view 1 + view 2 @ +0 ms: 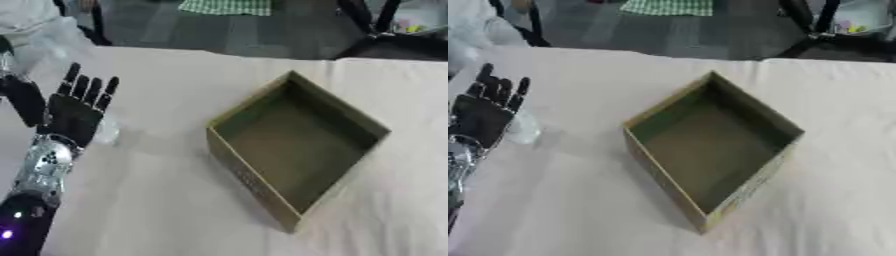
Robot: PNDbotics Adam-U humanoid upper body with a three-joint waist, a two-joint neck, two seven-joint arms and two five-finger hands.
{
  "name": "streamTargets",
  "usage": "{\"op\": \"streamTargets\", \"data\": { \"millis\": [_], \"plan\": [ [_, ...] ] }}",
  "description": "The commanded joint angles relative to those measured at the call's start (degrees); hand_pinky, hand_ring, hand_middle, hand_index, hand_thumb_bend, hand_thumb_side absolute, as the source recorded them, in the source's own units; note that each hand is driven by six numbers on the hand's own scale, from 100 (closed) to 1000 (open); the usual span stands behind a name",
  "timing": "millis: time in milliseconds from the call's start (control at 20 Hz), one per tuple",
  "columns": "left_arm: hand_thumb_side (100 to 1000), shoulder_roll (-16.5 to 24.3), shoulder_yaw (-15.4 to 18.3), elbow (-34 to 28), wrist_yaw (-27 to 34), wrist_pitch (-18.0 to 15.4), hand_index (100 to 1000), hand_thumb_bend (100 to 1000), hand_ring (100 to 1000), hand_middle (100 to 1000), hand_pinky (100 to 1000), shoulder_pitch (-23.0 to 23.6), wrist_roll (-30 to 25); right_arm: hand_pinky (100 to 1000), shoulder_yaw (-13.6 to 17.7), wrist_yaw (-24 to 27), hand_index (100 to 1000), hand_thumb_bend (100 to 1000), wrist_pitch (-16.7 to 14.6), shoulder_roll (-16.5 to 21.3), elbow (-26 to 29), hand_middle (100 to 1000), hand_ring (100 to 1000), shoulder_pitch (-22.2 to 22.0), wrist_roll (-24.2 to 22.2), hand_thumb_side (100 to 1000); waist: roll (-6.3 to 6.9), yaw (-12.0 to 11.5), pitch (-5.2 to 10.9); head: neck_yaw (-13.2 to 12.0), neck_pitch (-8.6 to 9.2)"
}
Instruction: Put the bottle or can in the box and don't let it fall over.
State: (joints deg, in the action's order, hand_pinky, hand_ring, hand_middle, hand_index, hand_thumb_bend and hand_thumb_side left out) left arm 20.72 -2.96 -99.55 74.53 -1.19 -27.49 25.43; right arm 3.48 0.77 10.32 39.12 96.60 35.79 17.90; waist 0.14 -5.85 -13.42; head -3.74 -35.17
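An open, olive-brown cardboard box [297,132] lies on the pale tablecloth, turned cornerwise, with nothing inside it. My left hand [74,112] is raised at the left of the table, palm towards the camera and fingers straight up, holding nothing. Just right of the palm, partly hidden behind it, stands a small clear, pale thing [522,129] whose shape I cannot make out. The hand is well apart from the box. My right hand shows in neither view.
The table's far edge [219,52] runs across the top, with dark floor beyond. Black chair or stand legs [376,20] rise at the back right. Crumpled clear plastic [35,25] lies at the far left corner. Bare cloth [157,200] spreads in front of the box.
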Motion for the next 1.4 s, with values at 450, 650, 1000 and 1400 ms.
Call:
{"op": "streamTargets", "data": {
  "millis": [450, 650, 1000, 1400],
  "plan": [
    [726, 1.88, 0.5, -2.16, -0.13, -0.16, 1000, 723, 372, 267, 651, -1.35, 0.0, 806, 0.41, -0.08, 875, 100, -0.22, 1.78, 0.28, 730, 738, 0.92, -0.28, 693, 0.13, 0.08, 0.77, -0.45, 0.24],
    [725, 1.95, 0.56, -2.28, -0.18, -0.28, 1000, 723, 373, 268, 651, -1.39, 0.27, 806, 0.47, -0.05, 875, 100, -0.24, 1.79, 0.23, 730, 738, 0.81, -0.23, 694, 0.1, -0.02, 0.77, -0.42, -0.07],
    [726, 1.9, 0.64, -2.47, -0.37, -0.37, 1000, 723, 373, 268, 651, -0.97, 0.43, 807, 0.5, -0.01, 875, 100, -0.27, 1.8, 0.15, 730, 739, 0.72, -0.23, 694, 0.0, -0.17, 0.71, -0.52, -0.2],
    [724, 2.09, 0.92, -2.64, -0.49, -0.62, 1000, 724, 373, 268, 650, -0.57, 0.61, 807, 0.52, 0.02, 876, 100, -0.34, 1.82, 0.13, 730, 739, 0.74, -0.26, 694, -0.09, -0.37, 0.77, -0.73, -0.14]
  ]
}}
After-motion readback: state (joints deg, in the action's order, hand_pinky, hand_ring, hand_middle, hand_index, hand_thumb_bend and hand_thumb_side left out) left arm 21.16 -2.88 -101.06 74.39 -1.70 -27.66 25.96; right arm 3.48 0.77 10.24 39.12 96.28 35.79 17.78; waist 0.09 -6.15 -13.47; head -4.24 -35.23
